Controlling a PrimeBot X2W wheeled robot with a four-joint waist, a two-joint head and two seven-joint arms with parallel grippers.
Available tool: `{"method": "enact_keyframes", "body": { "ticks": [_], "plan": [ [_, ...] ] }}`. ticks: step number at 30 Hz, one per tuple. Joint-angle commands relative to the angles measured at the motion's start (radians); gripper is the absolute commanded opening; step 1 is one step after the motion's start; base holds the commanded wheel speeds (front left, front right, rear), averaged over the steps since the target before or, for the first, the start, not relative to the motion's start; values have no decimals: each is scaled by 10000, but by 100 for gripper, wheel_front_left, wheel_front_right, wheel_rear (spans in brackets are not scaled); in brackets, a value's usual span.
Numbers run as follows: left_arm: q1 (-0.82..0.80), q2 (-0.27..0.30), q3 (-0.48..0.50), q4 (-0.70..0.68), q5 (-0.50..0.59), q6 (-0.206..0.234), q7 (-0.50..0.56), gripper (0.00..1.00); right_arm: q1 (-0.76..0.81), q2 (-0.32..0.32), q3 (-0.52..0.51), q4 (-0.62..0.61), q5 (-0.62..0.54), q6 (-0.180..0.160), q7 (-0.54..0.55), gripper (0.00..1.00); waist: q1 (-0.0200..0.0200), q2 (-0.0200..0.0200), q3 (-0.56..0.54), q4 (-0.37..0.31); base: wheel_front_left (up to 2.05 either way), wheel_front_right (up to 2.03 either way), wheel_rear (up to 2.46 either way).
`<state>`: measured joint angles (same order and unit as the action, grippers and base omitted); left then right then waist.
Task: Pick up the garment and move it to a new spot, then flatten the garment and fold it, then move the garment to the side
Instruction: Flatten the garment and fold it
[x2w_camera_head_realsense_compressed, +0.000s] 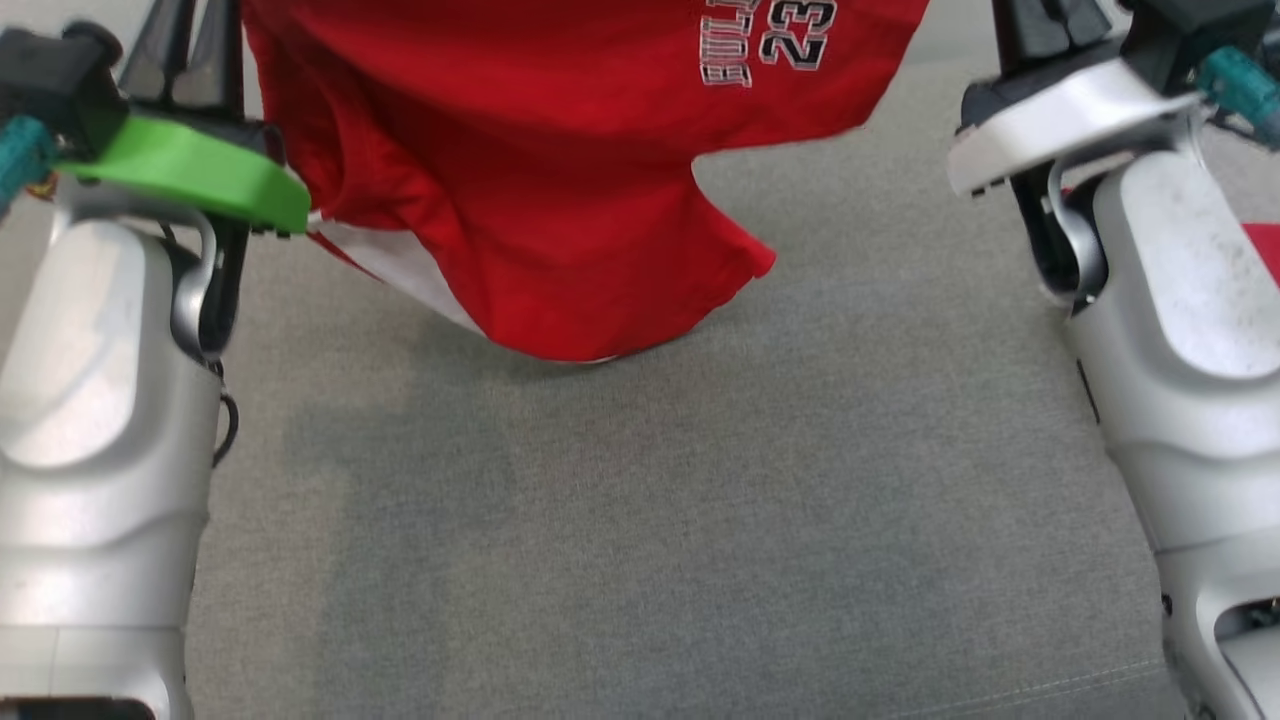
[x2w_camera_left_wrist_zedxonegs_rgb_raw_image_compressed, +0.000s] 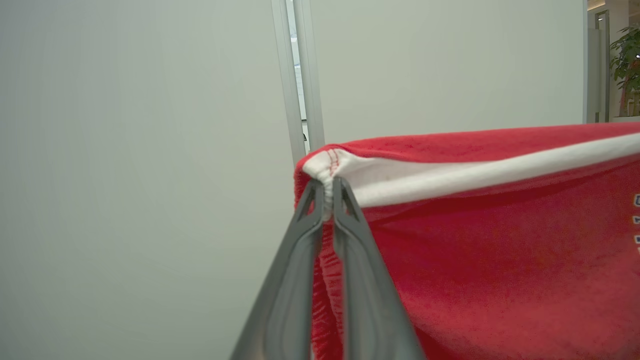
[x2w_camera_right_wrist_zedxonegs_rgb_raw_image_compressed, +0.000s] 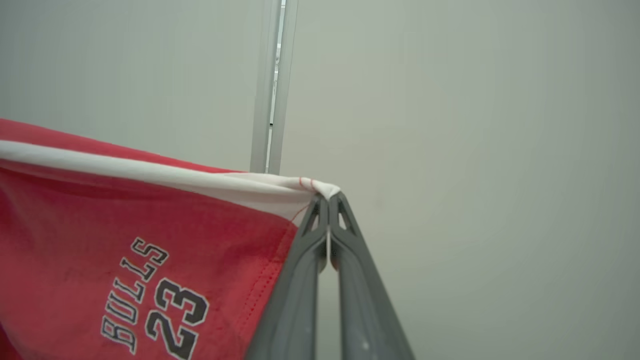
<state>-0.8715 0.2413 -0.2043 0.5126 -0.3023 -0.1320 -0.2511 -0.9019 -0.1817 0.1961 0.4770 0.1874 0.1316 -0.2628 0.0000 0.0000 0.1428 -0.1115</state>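
The garment (x2w_camera_head_realsense_compressed: 540, 170) is red with white trim and "BULLS 23" lettering; it hangs in the air above the grey surface, its lowest fold near the cloth below. In the left wrist view my left gripper (x2w_camera_left_wrist_zedxonegs_rgb_raw_image_compressed: 327, 192) is shut on a white-trimmed corner of the garment (x2w_camera_left_wrist_zedxonegs_rgb_raw_image_compressed: 500, 260). In the right wrist view my right gripper (x2w_camera_right_wrist_zedxonegs_rgb_raw_image_compressed: 328, 202) pinches the opposite white corner of the garment (x2w_camera_right_wrist_zedxonegs_rgb_raw_image_compressed: 125, 240), jaws pressed together. The top edge stretches taut between the two corners. In the head view both grippers' fingers run off the top edge.
A grey fabric surface (x2w_camera_head_realsense_compressed: 650, 520) spreads below the hanging cloth. My two pale forearms flank it at left (x2w_camera_head_realsense_compressed: 100, 400) and right (x2w_camera_head_realsense_compressed: 1180, 300). A pale wall with a vertical metal strip (x2w_camera_left_wrist_zedxonegs_rgb_raw_image_compressed: 297, 75) stands behind. A potted plant (x2w_camera_left_wrist_zedxonegs_rgb_raw_image_compressed: 627, 60) shows far right.
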Motion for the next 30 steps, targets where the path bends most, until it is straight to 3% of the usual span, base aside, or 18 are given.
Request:
{"method": "enact_keyframes", "body": {
  "ticks": [1,8,16,19,23,30],
  "plan": [
    [-464,82,-8,211,111,34,-26,0,-394,-53,-27,158,-33,-19,-22,0,0,0,1178,118,0,0,0],
    [-2644,-105,-39,920,566,348,-146,0,-2348,-108,-561,703,-531,-19,-22,0,0,0,2596,236,0,0,0],
    [-4284,-476,775,-71,922,736,-123,0,-4252,-219,-1989,392,-1671,-32,-20,0,0,0,3384,389,0,0,0],
    [-3870,-604,948,-175,1084,589,-126,0,-4028,37,-2322,113,-1691,-30,-20,0,0,0,3474,375,0,0,0],
    [-2809,-751,1149,6,1128,446,-127,0,-3052,276,-2034,-416,-1505,-30,-22,0,0,0,3556,259,0,0,0],
    [96,-1324,1807,-15,989,319,-128,0,-317,404,-1373,-1218,-731,-30,-22,0,0,0,3361,148,0,0,0]
  ]
}}
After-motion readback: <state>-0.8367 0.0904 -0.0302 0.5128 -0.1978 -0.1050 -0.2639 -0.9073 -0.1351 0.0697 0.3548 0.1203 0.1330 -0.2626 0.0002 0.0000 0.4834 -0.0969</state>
